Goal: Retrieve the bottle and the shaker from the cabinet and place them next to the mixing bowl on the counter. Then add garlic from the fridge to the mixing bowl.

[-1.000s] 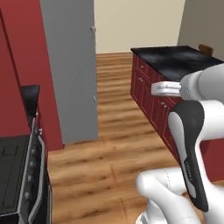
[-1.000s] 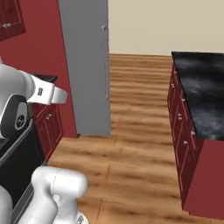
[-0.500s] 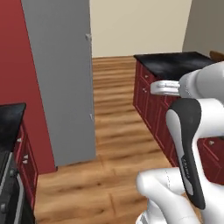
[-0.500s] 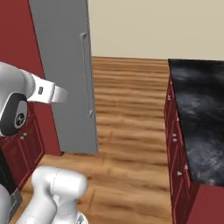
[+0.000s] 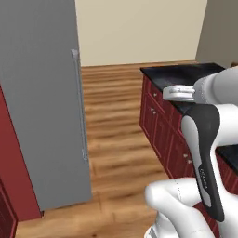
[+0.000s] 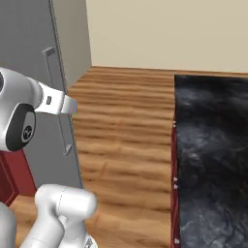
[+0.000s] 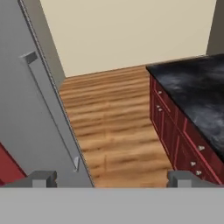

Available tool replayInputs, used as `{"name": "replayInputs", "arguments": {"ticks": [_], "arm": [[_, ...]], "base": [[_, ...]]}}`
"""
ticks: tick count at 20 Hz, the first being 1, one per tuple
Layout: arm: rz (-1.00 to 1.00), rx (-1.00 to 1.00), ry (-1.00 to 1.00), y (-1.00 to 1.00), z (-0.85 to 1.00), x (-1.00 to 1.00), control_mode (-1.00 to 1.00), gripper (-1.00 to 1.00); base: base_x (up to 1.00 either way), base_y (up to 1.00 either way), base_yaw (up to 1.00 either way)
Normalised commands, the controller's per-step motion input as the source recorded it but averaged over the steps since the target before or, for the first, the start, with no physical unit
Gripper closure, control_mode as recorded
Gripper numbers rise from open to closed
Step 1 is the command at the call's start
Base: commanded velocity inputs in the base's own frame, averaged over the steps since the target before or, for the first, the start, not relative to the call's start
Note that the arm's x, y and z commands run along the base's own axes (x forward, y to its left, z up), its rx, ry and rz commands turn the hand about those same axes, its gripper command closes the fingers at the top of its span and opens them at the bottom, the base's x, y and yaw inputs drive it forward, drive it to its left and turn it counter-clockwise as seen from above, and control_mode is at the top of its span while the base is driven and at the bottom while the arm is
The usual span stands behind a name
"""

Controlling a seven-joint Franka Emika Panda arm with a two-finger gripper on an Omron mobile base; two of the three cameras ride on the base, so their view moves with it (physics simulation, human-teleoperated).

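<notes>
Two fingertips [image 7: 43, 178] of my hand [image 7: 111, 179] stand wide apart at bottom of hand view, nothing between them. I see fridge [image 5: 39, 93] at left, door shut, long bar handle [image 5: 79, 104] along its right edge. Black marbled surface [image 6: 210, 155] at right, above red fronts [image 7: 175, 140]. Wood floor [image 5: 116, 121] between fridge and surface. Cream wall [image 6: 160, 34] behind.

The left base view is taken from behind the arm, facing forward over the wooden floor [image 5: 116, 116], with the fridge [image 5: 37, 93] close on the left and the counter [image 5: 186, 76] on the right. The same fridge [image 6: 29, 53], floor and counter [image 6: 213, 145] are seen from the other side in the right base view. From the hand, the aisle between them is looked down on, nearer the fridge handle [image 7: 52, 109].
</notes>
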Motion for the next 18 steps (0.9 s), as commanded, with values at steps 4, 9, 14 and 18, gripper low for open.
{"name": "replayInputs", "arguments": {"ticks": [4, 9, 14, 18], "arm": [[0.00, 0.00, 0.00, 0.00, 0.00, 0.00, 1.00, -1.00], [0.00, 0.00, 0.00, 0.00, 0.00, 0.00, 1.00, -1.00], [0.00, 0.00, 0.00, 0.00, 0.00, 0.00, 1.00, -1.00], [0.00, 0.00, 0.00, 0.00, 0.00, 0.00, 1.00, -1.00]], "base": [[1.00, 0.09, -0.34], [1.00, 0.00, -0.25], [1.00, -0.08, -0.01], [1.00, -0.20, 0.10]]}}
